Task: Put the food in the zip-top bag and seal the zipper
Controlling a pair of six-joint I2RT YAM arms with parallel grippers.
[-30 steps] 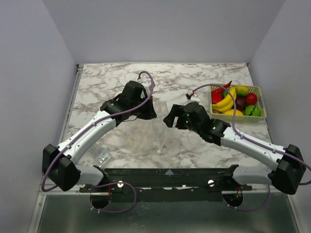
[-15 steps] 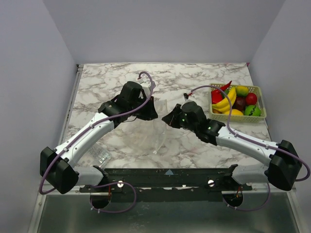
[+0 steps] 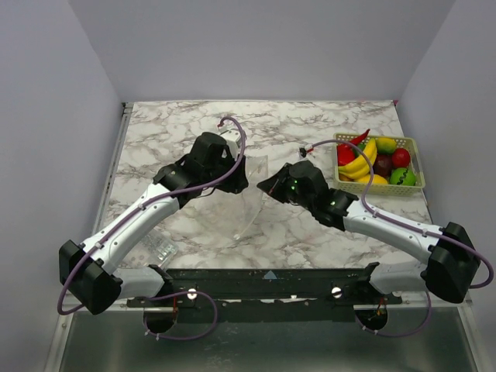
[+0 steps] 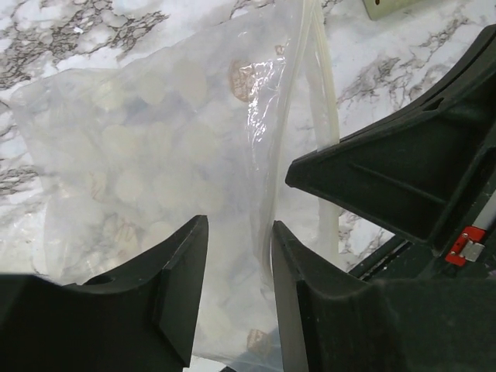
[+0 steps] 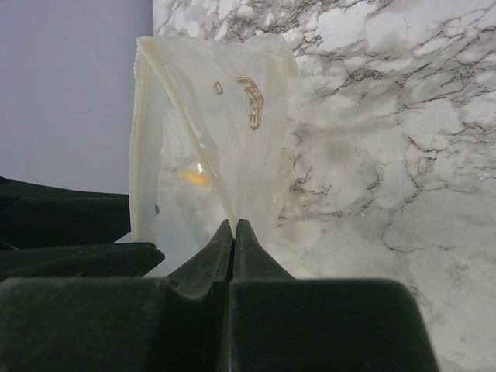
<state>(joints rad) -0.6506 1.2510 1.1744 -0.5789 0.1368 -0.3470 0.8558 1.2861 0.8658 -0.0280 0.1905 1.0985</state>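
From above, the zip-top bag (image 3: 246,208) is seen slung between the left pincer (image 3: 236,177) and the right pincer (image 3: 269,184) and draped onto the marble worktop (image 3: 170,132) below them, while the toy fruit (image 3: 356,165) is heaped in a basket (image 3: 380,189) well beyond the right pincer's outer side. In the left wrist view, the left pincer is shown narrowly parted, with clear film lying in the gap and the pale zipper (image 4: 324,132) just right of its tips. In the right wrist view, the right pincer is shown pinched shut on a fold of the bag, which is spread beyond its tips.
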